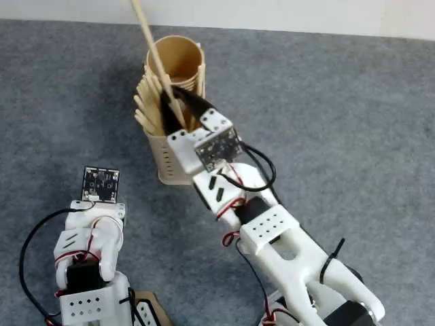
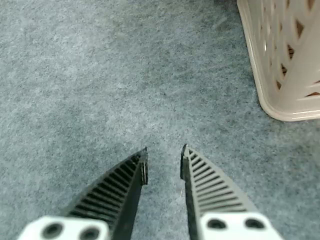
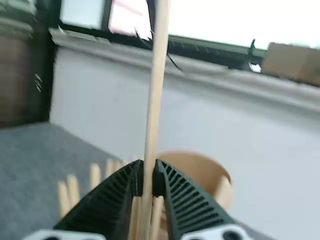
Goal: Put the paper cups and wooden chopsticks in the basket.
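A cream plastic basket (image 1: 166, 161) stands on the grey carpet, with a stack of tan paper cups (image 1: 178, 60) upright in it. Several wooden chopsticks (image 1: 147, 103) lean in it beside the cups. My right gripper (image 1: 178, 110) hangs over the basket, shut on one chopstick (image 1: 153, 49) that sticks up steeply toward the wall. In the right wrist view the gripper (image 3: 148, 171) pinches that chopstick (image 3: 156, 80), with a paper cup (image 3: 196, 170) and chopstick tips (image 3: 94, 176) below. My left gripper (image 2: 164, 152) is open just above bare carpet, the basket (image 2: 285, 60) off to one side.
The left arm's wrist camera board (image 1: 100, 180) sits at the lower left, a short way from the basket. Grey carpet (image 1: 340, 102) spreads around both arms. A white wall (image 1: 306, 13) runs along the far edge.
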Robot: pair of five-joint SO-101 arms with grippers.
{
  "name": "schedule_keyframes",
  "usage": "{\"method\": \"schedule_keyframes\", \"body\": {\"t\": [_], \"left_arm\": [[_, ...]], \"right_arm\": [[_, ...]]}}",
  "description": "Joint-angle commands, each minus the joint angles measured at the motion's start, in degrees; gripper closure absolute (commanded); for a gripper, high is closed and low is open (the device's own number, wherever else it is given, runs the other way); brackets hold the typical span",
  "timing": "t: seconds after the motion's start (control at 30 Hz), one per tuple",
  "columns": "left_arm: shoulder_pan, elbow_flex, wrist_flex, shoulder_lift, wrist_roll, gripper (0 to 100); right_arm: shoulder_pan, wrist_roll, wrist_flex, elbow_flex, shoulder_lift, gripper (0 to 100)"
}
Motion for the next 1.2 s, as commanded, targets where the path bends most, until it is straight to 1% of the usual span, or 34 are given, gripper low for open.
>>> {"method": "schedule_keyframes", "body": {"t": [0.0,0.07,0.1,0.23,0.27,0.4,0.47,0.53,0.6,0.63,0.7,0.77,0.8,0.87,0.93,1.0,1.03,1.13,1.17], "left_arm": [[0.7,-0.2,-1.1,-0.4,-0.4,87],[0.7,-0.1,-1.1,-0.4,-0.4,87],[0.7,-0.1,-1.1,-0.4,-0.4,87],[0.7,-0.1,-1.1,-0.4,-0.4,87],[0.7,-0.1,-1.1,-0.4,-0.4,87],[0.7,0.7,-1.9,-0.4,-0.4,87],[0.7,0.7,-2.3,-0.4,-0.4,87],[0.7,0.7,-2.3,-0.4,-0.4,87],[0.7,0.7,-2.3,-0.4,-0.4,87],[0.7,0.7,-2.3,-0.4,-0.4,87],[0.7,0.7,-2.3,-0.4,-0.4,87],[0.7,0.7,-2.2,-0.4,-0.4,87],[0.7,0.7,-2.2,-0.4,-0.4,87],[0.7,0.7,-2.2,-0.4,-0.4,87],[0.7,0.7,-2.1,-0.4,-0.4,87],[0.7,0.7,-2.1,-0.4,-0.4,87],[0.7,0.7,-2.1,-0.4,-0.4,87],[0.7,0.7,-2.0,-0.4,-0.4,87],[0.7,0.7,-2.0,-0.4,-0.4,87]], "right_arm": [[2.6,-0.4,-1.3,1.5,-0.2,98.8],[2.9,-0.3,-1.3,1.7,-0.2,98.4],[2.9,-0.3,-1.2,1.7,-0.2,96.6],[2.9,-0.4,-1.1,1.7,-0.2,80.9],[2.9,-0.4,-1.1,1.6,-0.2,78.3],[2.9,-0.4,-0.9,1.5,-1.9,79.0],[2.9,-0.4,2.7,1.4,-4.8,80.3],[2.9,-0.5,10.2,-0.7,-9.1,82.2],[3.9,-0.7,22.3,-4.5,-13.5,84.8],[4.6,-2.1,29.7,-7.4,-15.4,86.2],[6.8,-8.9,46.3,-14.4,-17.5,88.6],[9.5,-15.0,64.0,-22.2,-16.6,89.1],[10.2,-17.0,72.1,-25.9,-15.3,89.1],[10.9,-17.8,85.5,-32.0,-11.6,89.1],[11.1,-17.8,96.0,-32.9,-7.1,89.0],[11.1,-17.7,100.8,-32.5,-2.4,88.9],[11.1,-16.3,101.9,-31.5,0.0,88.9],[11.6,-7.0,101.9,-27.2,6.3,88.9],[11.6,-6.8,100.1,-25.7,8.0,88.9]]}}
